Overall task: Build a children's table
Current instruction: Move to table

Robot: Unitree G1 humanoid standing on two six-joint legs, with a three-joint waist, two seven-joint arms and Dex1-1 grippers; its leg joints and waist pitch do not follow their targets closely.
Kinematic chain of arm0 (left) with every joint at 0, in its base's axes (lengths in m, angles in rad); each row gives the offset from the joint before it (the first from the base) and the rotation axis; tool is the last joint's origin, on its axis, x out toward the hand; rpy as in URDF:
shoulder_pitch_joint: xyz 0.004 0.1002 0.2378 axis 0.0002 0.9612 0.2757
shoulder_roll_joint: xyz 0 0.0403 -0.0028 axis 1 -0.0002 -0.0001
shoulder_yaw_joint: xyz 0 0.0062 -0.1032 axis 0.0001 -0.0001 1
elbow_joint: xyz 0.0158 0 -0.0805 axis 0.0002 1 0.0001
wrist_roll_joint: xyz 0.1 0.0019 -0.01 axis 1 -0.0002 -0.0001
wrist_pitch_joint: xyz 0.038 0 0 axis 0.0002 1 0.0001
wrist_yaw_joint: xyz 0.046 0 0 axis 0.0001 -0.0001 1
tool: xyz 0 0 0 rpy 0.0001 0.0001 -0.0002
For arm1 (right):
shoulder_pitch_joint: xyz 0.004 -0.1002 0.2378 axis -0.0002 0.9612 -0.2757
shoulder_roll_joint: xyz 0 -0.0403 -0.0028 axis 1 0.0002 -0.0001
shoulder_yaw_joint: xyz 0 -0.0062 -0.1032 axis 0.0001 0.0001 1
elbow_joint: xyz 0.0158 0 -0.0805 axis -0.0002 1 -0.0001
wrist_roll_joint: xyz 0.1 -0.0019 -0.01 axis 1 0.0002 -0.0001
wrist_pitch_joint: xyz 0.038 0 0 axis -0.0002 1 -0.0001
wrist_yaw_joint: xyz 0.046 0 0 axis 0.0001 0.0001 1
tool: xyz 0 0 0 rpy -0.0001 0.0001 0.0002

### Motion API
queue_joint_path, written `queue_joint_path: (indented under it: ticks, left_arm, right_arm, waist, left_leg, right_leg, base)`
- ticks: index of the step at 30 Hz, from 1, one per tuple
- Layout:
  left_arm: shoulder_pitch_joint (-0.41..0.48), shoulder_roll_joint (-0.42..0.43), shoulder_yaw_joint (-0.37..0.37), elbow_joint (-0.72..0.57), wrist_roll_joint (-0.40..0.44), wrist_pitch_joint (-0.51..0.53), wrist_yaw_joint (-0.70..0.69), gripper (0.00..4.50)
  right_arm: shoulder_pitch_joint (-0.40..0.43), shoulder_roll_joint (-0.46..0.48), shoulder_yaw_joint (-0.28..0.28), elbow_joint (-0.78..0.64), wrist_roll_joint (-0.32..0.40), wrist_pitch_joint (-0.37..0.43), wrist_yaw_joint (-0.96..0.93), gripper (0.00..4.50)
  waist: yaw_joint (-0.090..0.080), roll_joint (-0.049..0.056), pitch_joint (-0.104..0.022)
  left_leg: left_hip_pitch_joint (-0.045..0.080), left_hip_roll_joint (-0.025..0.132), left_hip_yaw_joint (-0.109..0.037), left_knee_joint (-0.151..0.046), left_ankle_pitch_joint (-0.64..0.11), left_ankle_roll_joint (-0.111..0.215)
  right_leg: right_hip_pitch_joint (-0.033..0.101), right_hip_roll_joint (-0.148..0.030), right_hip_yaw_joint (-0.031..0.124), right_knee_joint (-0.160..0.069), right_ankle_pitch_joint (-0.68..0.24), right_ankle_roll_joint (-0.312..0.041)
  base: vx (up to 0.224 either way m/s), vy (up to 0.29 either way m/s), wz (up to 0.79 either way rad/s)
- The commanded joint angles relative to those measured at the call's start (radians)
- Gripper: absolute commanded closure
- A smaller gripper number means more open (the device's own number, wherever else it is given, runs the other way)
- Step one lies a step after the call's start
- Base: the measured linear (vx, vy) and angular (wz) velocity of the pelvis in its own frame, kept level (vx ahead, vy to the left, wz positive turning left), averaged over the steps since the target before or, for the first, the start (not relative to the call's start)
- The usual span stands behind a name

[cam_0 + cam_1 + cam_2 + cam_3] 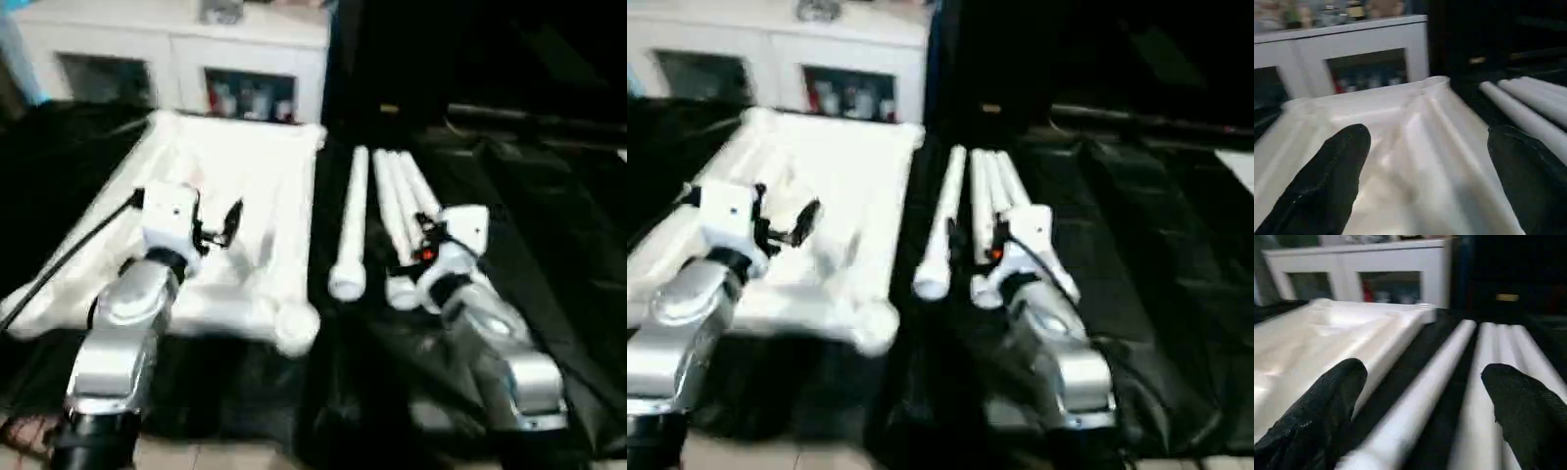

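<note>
A: Where's the top?
B: The top (pixel 235 225) lies underside up on the black sheet (pixel 549 245), on its left half, far edge close to the cabinet (pixel 176 49). A round socket (pixel 296 328) sits at its near right corner.

A: And the legs?
B: The legs (pixel 392 211) lie on the sheet just right of the top, running from near edge to far. One lies a little apart, nearest the top; the others are bunched together beside it.

A: The left gripper?
B: The left gripper (pixel 1425 166) hangs over the top, fingers (pixel 1337 171) wide apart, nothing between them but the ribbed underside below.

A: The right one?
B: The right gripper (pixel 1425 406) is over the near ends of the legs, fingers (pixel 1327 406) spread wide, gripping nothing. Whether it touches a leg I cannot tell.
</note>
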Motion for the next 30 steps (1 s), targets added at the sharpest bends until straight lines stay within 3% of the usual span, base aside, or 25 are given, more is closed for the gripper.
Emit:
queue_joint_path:
  ticks: [1, 2, 3, 4, 5, 6, 7, 8, 9, 10, 11, 12, 13, 14, 15, 16, 17, 18, 20, 23, 24, 28, 30]
  left_arm:
    - [-0.021, -0.006, -0.032, 0.016, -0.01, -0.005, -0.024, 0.16]
    - [-0.021, -0.001, -0.037, 0.019, -0.008, -0.01, -0.033, 0.16]
    - [-0.018, 0.009, -0.045, 0.018, -0.02, -0.008, -0.067, 0.16]
    - [-0.016, 0.017, -0.051, 0.015, -0.028, -0.006, -0.09, 0.16]
    - [-0.01, 0.031, -0.06, 0.008, -0.039, -0.002, -0.123, 0.16]
    - [0.004, 0.058, -0.075, -0.005, -0.073, 0.022, -0.194, 0.16]
    - [0.011, 0.068, -0.08, -0.013, -0.09, 0.033, -0.225, 0.16]
    - [0.032, 0.109, -0.103, -0.032, -0.104, 0.023, -0.304, 0.16]
    - [0.039, 0.125, -0.112, -0.038, -0.106, 0.015, -0.332, 0.16]
    - [0.044, 0.136, -0.118, -0.043, -0.107, 0.01, -0.351, 0.16]
    - [0.051, 0.174, -0.13, -0.046, -0.111, -0.007, -0.41, 0.16]
    - [0.048, 0.191, -0.127, -0.043, -0.12, -0.02, -0.44, 0.16]
    - [0.044, 0.206, -0.125, -0.038, -0.128, -0.039, -0.468, 0.16]
    - [0.038, 0.231, -0.121, -0.033, -0.15, -0.049, -0.522, 0.16]
    - [0.035, 0.257, -0.118, -0.037, -0.178, -0.048, -0.581, 0.16]
    - [0.035, 0.257, -0.118, -0.037, -0.178, -0.048, -0.581, 0.16]
    - [0.034, 0.295, -0.119, -0.044, -0.212, -0.035, -0.652, 0.41]
    - [0.032, 0.315, -0.122, -0.045, -0.219, -0.03, -0.681, 0.41]
    - [0.027, 0.355, -0.139, -0.047, -0.22, -0.012, -0.732, 0.51]
    - [0.038, 0.446, -0.196, -0.056, -0.235, 0.028, -0.878, 0.67]
    - [0.039, 0.468, -0.214, -0.049, -0.225, 0.028, -0.906, 0.8]
    - [0.024, 0.492, -0.258, 0.007, -0.164, -0.022, -0.935, 1.0]
    - [0.018, 0.501, -0.279, 0.037, -0.129, -0.052, -0.945, 1.33]
  right_arm:
    - [-0.009, -0.031, -0.008, -0.007, -0.018, 0.009, 0.024, 0.16]
    - [-0.01, -0.041, -0.001, -0.01, -0.01, 0.013, 0.046, 0.16]
    - [-0.011, -0.053, 0.006, -0.016, 0.003, 0.023, 0.074, 0.16]
    - [-0.013, -0.062, 0.01, -0.019, 0.01, 0.029, 0.091, 0.16]
    - [-0.015, -0.074, 0.017, -0.023, 0.017, 0.038, 0.112, 0.16]
    - [-0.019, -0.101, 0.031, -0.033, 0.032, 0.053, 0.158, 0.16]
    - [-0.02, -0.111, 0.035, -0.037, 0.039, 0.059, 0.174, 0.16]
    - [-0.025, -0.145, 0.051, -0.049, 0.052, 0.073, 0.227, 0.16]
    - [-0.027, -0.157, 0.056, -0.053, 0.056, 0.078, 0.247, 0.16]
    - [-0.029, -0.166, 0.06, -0.056, 0.059, 0.081, 0.261, 0.16]
    - [-0.038, -0.204, 0.07, -0.064, 0.077, 0.101, 0.324, 0.16]
    - [-0.045, -0.229, 0.076, -0.066, 0.083, 0.108, 0.36, 0.16]
    - [-0.052, -0.253, 0.083, -0.067, 0.089, 0.114, 0.396, 0.16]
    - [-0.062, -0.288, 0.094, -0.068, 0.096, 0.13, 0.451, 0.16]
    - [-0.068, -0.32, 0.11, -0.071, 0.1, 0.138, 0.501, 0.16]
    - [-0.068, -0.32, 0.11, -0.071, 0.1, 0.138, 0.501, 0.16]
    - [-0.074, -0.353, 0.127, -0.072, 0.103, 0.143, 0.553, 0.0]
    - [-0.077, -0.368, 0.135, -0.073, 0.106, 0.146, 0.576, 0.0]
    - [-0.082, -0.397, 0.152, -0.073, 0.111, 0.148, 0.619, 0.0]
    - [-0.089, -0.442, 0.181, -0.072, 0.118, 0.154, 0.687, 0.0]
    - [-0.093, -0.452, 0.187, -0.067, 0.11, 0.155, 0.702, 0.0]
    - [-0.103, -0.462, 0.208, -0.056, 0.09, 0.143, 0.72, 0.0]
    - [-0.103, -0.461, 0.22, -0.058, 0.082, 0.139, 0.723, 0.0]
  waist:
    - [0.01, 0.004, -0.054]
    - [0.044, -0.005, -0.071]
    - [0.046, -0.005, -0.071]
    - [0.044, 0.005, -0.061]
    - [0.047, 0.027, -0.055]
    - [0.04, 0.045, -0.053]
    - [0.019, 0.075, -0.049]
    - [0.015, 0.091, -0.076]
    - [0.018, 0.091, -0.078]
    - [0.03, 0.083, -0.073]
    - [0.04, 0.064, -0.065]
    - [0.045, 0.055, -0.065]
    - [0.051, 0.054, -0.062]
    - [0.058, 0.053, -0.049]
    - [0.056, 0.053, -0.038]
    - [0.057, 0.054, -0.033]
    - [0.056, 0.051, -0.023]
    - [0.054, 0.046, -0.016]
    - [0.055, 0.043, -0.019]
    - [0.063, 0.044, -0.023]
    - [0.06, 0.043, -0.021]
    - [0.059, 0.047, -0.029]
    - [0.059, 0.048, -0.033]
  left_leg:
    - [-0.053, 0.01, 0.007, -0.001, 0.185, 0.259]
    - [-0.112, 0.046, -0.006, 0.089, 0.089, 0.131]
    - [-0.138, 0.062, -0.013, 0.103, 0.1, 0.069]
    - [-0.175, 0.085, -0.023, 0.1, 0.168, -0.018]
    - [-0.166, 0.114, -0.031, 0.028, 0.293, -0.041]
    - [-0.163, 0.123, -0.024, -0.031, 0.384, -0.038]
    - [-0.133, 0.126, -0.013, -0.069, 0.578, 0.003]
    - [-0.051, 0.187, -0.058, -0.037, 0.806, 0.064]
    - [-0.033, 0.195, -0.068, -0.026, 0.913, 0.09]
    - [-0.046, 0.177, -0.048, -0.025, 0.957, 0.088]
    - [-0.073, 0.141, -0.012, -0.032, 0.796, 0.056]
    - [-0.087, 0.134, -0.003, -0.042, 0.703, 0.038]
    - [-0.096, 0.131, 0.006, -0.052, 0.598, 0.021]
    - [-0.097, 0.144, 0.021, -0.08, 0.264, -0.012]
    - [-0.098, 0.152, 0.028, -0.099, 0.083, -0.034]
    - [-0.091, 0.155, 0.031, -0.105, 0.004, -0.047]
    - [-0.082, 0.16, 0.039, -0.115, -0.122, -0.066]
    - [-0.078, 0.162, 0.043, -0.121, -0.192, -0.082]
    - [-0.078, 0.166, 0.047, -0.124, -0.179, -0.092]
    - [-0.075, 0.169, 0.05, -0.126, -0.132, -0.085]
    - [-0.081, 0.169, 0.053, -0.129, -0.113, -0.083]
    - [-0.082, 0.171, 0.058, -0.127, -0.061, -0.083]
    - [-0.081, 0.171, 0.059, -0.127, -0.051, -0.082]
  right_leg:
    - [0.137, -0.087, 0.103, -0.101, -0.012, -0.224]
    - [0.208, -0.176, 0.174, -0.139, -0.09, -0.366]
    - [0.215, -0.174, 0.174, -0.126, -0.02, -0.423]
    - [0.215, -0.152, 0.149, -0.099, 0.23, -0.484]
    - [0.175, -0.112, 0.093, -0.083, 0.416, -0.467]
    - [0.157, -0.059, 0.05, -0.056, 0.442, -0.414]
    - [0.111, 0.057, -0.004, -0.011, 0.414, -0.259]
    - [0.051, 0.038, 0.0, 0.005, 0.325, -0.142]
    - [0.032, 0.023, 0.013, -0.005, 0.295, -0.11]
    - [0.036, 0.004, 0.025, -0.032, 0.291, -0.085]
    - [0.061, -0.001, 0.03, -0.046, 0.31, -0.103]
    - [0.078, -0.003, 0.031, -0.045, 0.312, -0.111]
    - [0.085, -0.007, 0.032, -0.047, 0.296, -0.121]
    - [0.088, -0.019, 0.039, -0.066, 0.165, -0.166]
    - [0.091, -0.024, 0.04, -0.077, 0.032, -0.187]
    - [0.086, -0.026, 0.041, -0.083, -0.046, -0.19]
    - [0.081, -0.032, 0.045, -0.099, -0.214, -0.18]
    - [0.076, -0.037, 0.05, -0.115, -0.367, -0.15]
    - [0.073, -0.039, 0.053, -0.122, -0.434, -0.113]
    - [0.067, -0.037, 0.056, -0.121, -0.435, -0.092]
    - [0.069, -0.033, 0.055, -0.119, -0.417, -0.093]
    - [0.07, -0.027, 0.049, -0.109, -0.29, -0.131]
    - [0.072, -0.025, 0.047, -0.103, -0.234, -0.144]
  base:
    - [0.149, -0.021, 0.09]
    - [0.149, -0.021, 0.09]
    - [0.127, 0.001, 0.04]
    - [0.11, 0.001, -0.02]
    - [0.11, 0.001, -0.02]
    - [0.0, 0.0, 0.0]
    - [0.0, 0.0, 0.0]
    - [0.0, 0.0, 0.0]
    - [0.0, 0.0, 0.0]
    - [0.0, 0.0, 0.0]
    - [0.0, 0.0, 0.0]
    - [0.0, 0.0, 0.0]
    - [-0.07, 0.0, 0.02]
    - [-0.072, -0.015, 0.0]
    - [-0.08, -0.041, 0.03]
    - [-0.084, -0.058, 0.01]
    - [-0.084, -0.058, 0.01]
    - [-0.08, -0.066, 0.0]
    - [-0.068, -0.06, -0.03]
    - [-0.032, -0.036, -0.01]
    - [0.0, 0.0, 0.0]
    - [0.0, 0.0, 0.0]
    - [0.0, 0.0, 0.0]
